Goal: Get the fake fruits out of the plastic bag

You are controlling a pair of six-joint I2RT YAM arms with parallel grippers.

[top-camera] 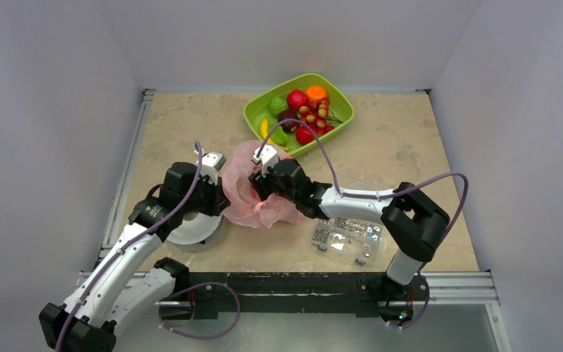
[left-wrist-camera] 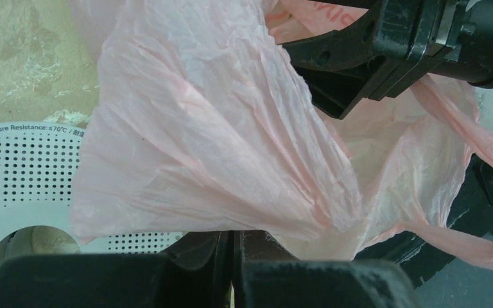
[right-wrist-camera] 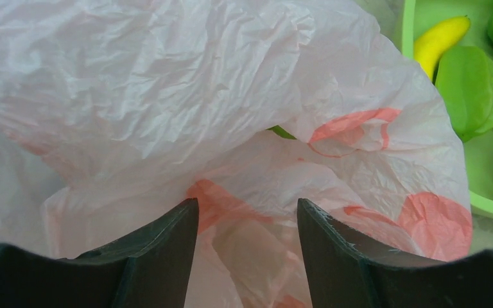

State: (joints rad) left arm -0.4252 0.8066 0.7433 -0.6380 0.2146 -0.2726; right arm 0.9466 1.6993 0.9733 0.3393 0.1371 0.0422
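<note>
Left gripper [left-wrist-camera: 233, 242] pinched shut on pink plastic bag [left-wrist-camera: 218, 128], right gripper [right-wrist-camera: 247, 215] spread open against it, bag's inside hidden by folds.

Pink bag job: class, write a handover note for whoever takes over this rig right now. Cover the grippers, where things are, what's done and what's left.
Left gripper: shut on the plastic bag, pinching a fold.
Right gripper: open, fingers at the crumpled bag.
Fruits lie in the green tray behind the bag.
Done: apparently most fruits are out.
Left: a green sliver shows under a fold. Check inside and take out anything there.
</note>
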